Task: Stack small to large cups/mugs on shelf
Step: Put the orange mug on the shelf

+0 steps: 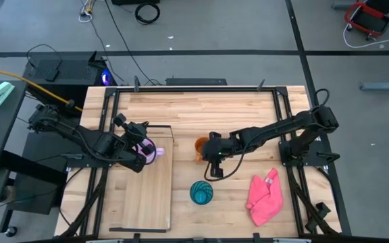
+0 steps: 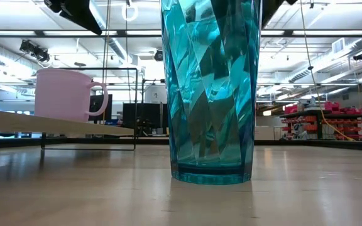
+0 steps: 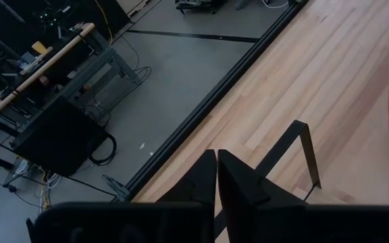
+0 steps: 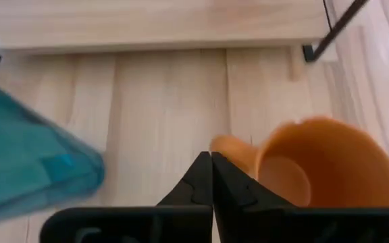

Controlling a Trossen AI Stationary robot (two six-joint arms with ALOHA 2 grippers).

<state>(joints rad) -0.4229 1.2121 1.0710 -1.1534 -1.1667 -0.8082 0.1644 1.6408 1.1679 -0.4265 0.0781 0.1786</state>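
Note:
The lilac mug (image 1: 150,152) stands upright on the light-wood shelf (image 1: 144,182) near its far end, its handle showing in the low view (image 2: 68,94). My left gripper (image 3: 217,169) is shut and empty, hanging just above the mug (image 2: 74,12). The orange mug (image 1: 200,147) stands on the tabletop right of the shelf. My right gripper (image 4: 212,169) is shut, its tips right at the mug's handle (image 4: 231,148). The teal cup (image 1: 201,193) stands upright on the table, nearer the front edge, and fills the low view (image 2: 211,88). My right gripper's shut fingertips come slanting down from the table's right side and end at the orange mug's handle (image 4: 229,150). I cannot tell whether they touch it. The mug stands on the table, mouth up.
A pink cloth (image 1: 265,197) lies on the table at the front right. The shelf's black wire frame (image 3: 296,155) stands at its far end, close to my left gripper. Bare tabletop lies behind the orange mug, toward the far edge.

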